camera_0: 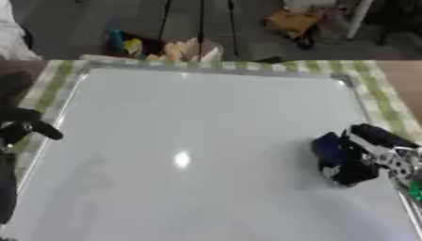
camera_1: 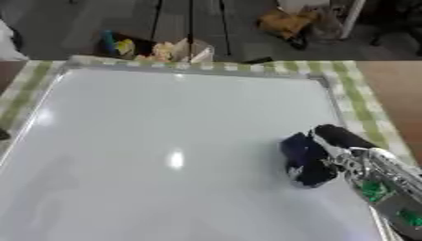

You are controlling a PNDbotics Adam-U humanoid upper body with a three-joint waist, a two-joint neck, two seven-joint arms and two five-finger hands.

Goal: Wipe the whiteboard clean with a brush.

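A large whiteboard [camera_0: 190, 141] with a silver frame lies flat on a green checked cloth and fills most of both views; its surface shows no marks, only a light glare near the middle. A dark blue brush [camera_1: 303, 155] rests on the board near its right edge. My right hand [camera_1: 334, 141] comes in from the lower right with its fingers curled round the brush. At the left edge of the left eye view my left hand [camera_0: 25, 124] hovers over the board's left frame, fingers dark and relaxed; in the right eye view it is almost entirely out of frame.
The checked cloth [camera_0: 375, 89] shows along the board's top and right sides, with brown tabletop [camera_1: 395, 94] beyond. On the floor past the far edge lie a box of colourful items [camera_0: 157, 47] and a yellow-brown object [camera_0: 293, 21].
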